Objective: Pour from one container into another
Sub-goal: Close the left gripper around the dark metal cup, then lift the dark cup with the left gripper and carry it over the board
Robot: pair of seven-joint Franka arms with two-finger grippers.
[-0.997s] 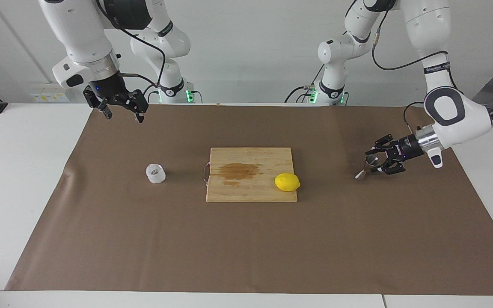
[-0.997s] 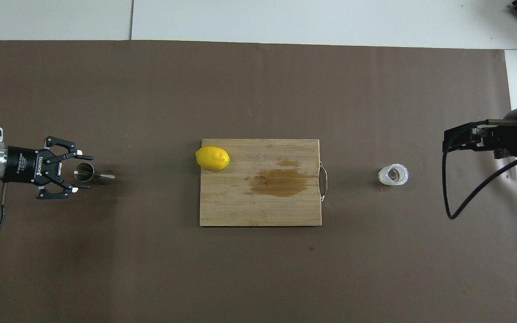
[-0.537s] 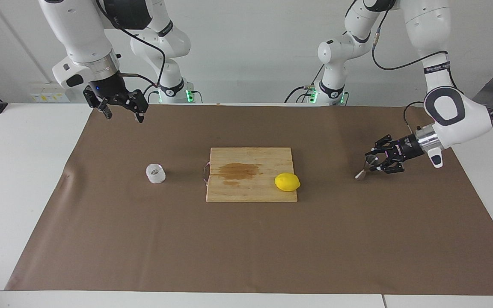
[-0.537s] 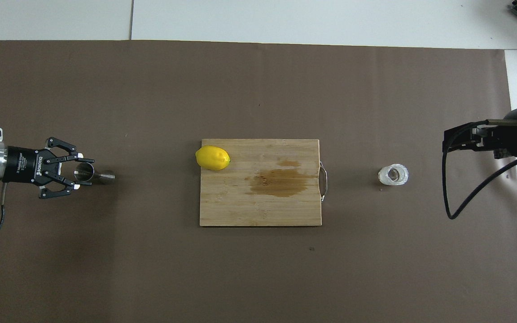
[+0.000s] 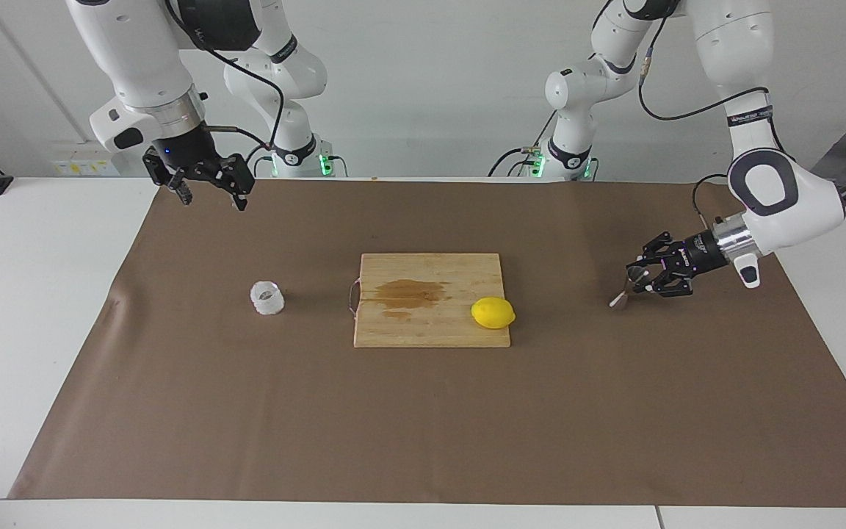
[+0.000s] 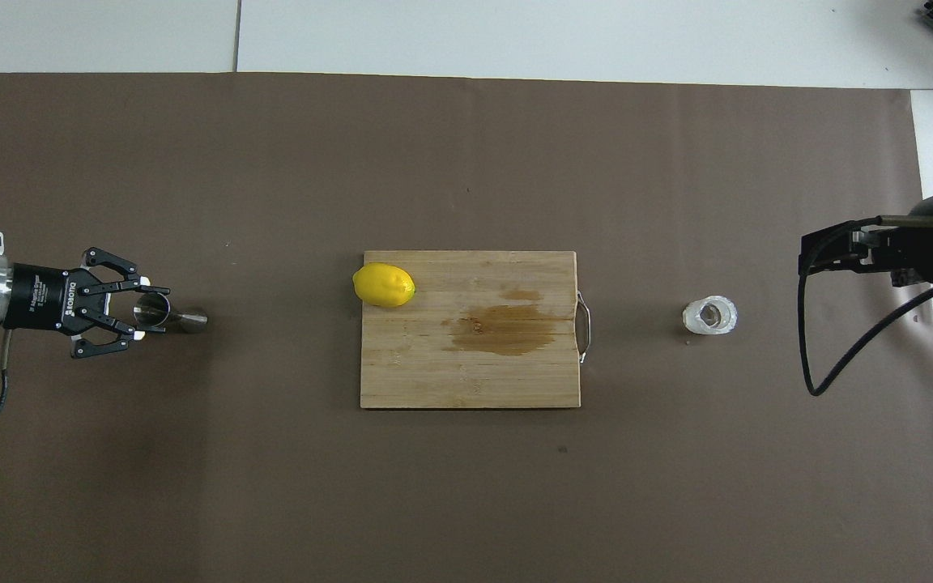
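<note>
Cup [image 5: 267, 297]: small, squat, clear-whitish, ribbed wall, upright on the brown mat [image 5: 423, 426] beside the board's [image 5: 430, 327] handle end, toward the right arm's end. Jigger [image 5: 632, 285]: shiny steel, narrow waist, at the left arm's end. Left gripper [image 5: 642, 278] is closed on its upper cone. Right gripper [image 5: 210, 195] hangs spread wide and empty, waiting over the mat's edge. Lemon [image 5: 493, 313] lies on the board.
</note>
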